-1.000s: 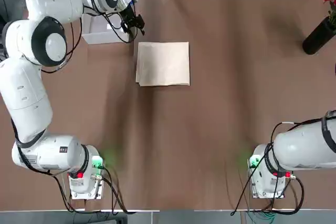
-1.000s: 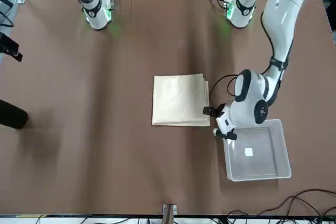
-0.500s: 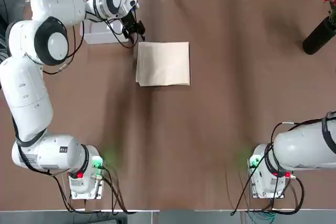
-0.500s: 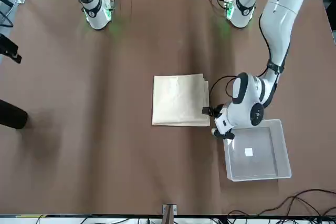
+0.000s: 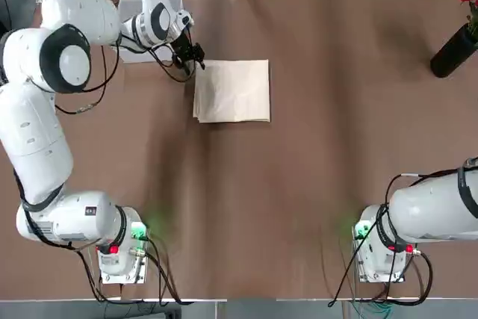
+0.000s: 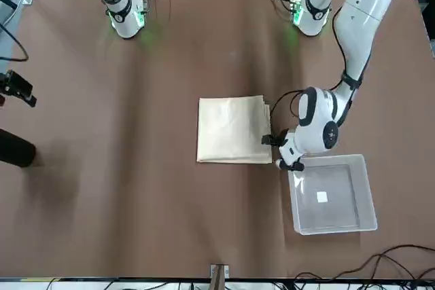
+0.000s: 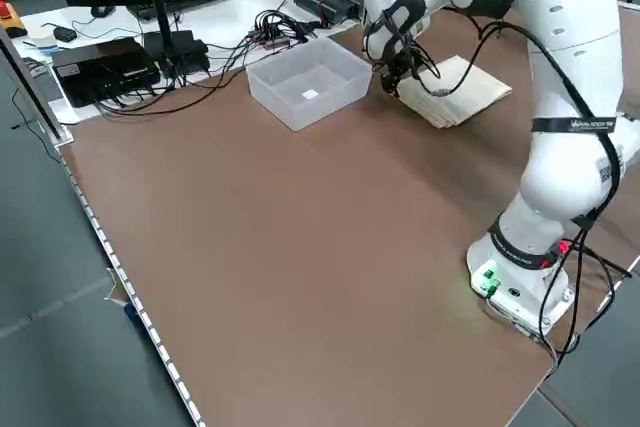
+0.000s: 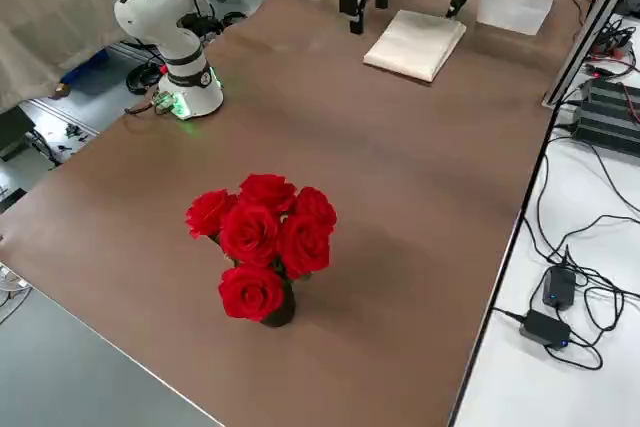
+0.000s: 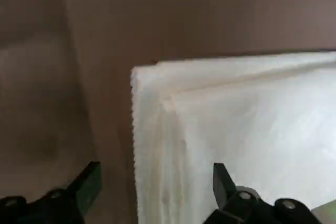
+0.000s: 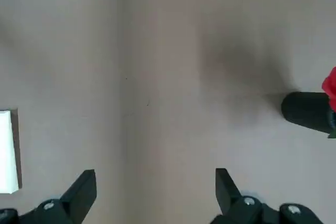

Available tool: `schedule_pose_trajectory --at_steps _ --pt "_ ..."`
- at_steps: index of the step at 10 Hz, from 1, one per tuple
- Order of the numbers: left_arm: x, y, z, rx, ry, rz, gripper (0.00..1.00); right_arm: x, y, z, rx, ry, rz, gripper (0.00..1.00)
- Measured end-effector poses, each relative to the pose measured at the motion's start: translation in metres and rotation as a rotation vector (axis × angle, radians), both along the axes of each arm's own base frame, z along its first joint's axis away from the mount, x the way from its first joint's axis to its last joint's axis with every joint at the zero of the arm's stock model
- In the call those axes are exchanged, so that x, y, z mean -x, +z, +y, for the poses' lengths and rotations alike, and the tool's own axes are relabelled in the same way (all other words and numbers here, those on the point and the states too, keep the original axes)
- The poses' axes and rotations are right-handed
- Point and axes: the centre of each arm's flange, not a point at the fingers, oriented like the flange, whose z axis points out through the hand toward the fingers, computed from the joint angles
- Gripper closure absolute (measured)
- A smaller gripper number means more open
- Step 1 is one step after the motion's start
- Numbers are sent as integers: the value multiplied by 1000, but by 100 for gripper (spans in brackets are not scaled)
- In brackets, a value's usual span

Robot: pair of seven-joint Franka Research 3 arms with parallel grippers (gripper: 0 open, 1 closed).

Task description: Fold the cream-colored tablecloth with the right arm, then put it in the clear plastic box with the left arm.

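At tablecloth [image 5: 232, 90] far-left corner: left pincer [image 5: 193, 59] spread, box [image 6: 332, 193] beside.

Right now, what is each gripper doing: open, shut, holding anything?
Left gripper: open, straddling a corner of the cream-colored tablecloth, nothing held.
Right gripper: open, empty, high over bare table.
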Motion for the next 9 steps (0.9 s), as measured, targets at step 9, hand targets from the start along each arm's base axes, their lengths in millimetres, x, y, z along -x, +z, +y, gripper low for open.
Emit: schedule_pose_trajectory --at_steps 9 --pt "17 -22 -20 54 10 -67 5 0 1 1 -9 1 -2 0"
